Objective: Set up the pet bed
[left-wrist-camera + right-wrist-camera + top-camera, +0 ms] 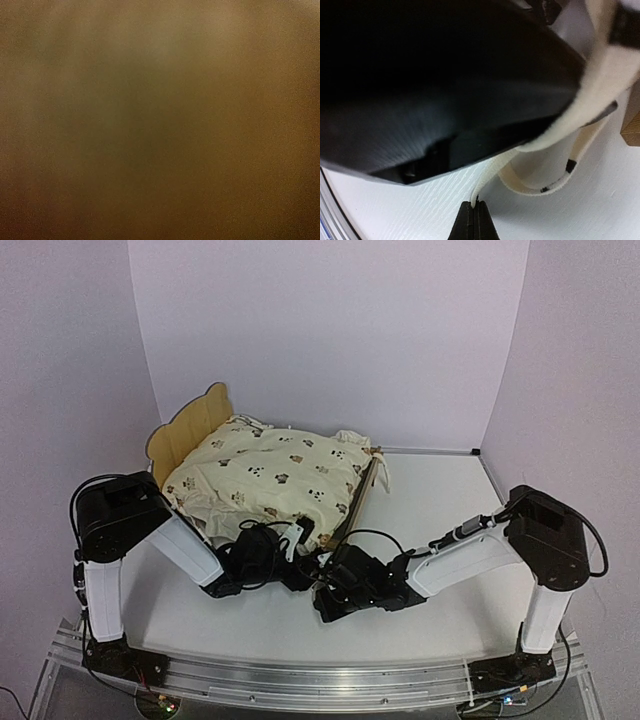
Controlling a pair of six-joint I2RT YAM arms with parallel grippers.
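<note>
Both arms fold low over the white table [440,490], meeting at the near end of the pet bed [186,430], which sits far-left under a cream animal-print cover [270,475]. The right gripper [475,206] pinches a cream strap [495,169]. Whether the left gripper's [288,558] jaws are spread or closed cannot be told, as brown blur fills its camera.
</note>
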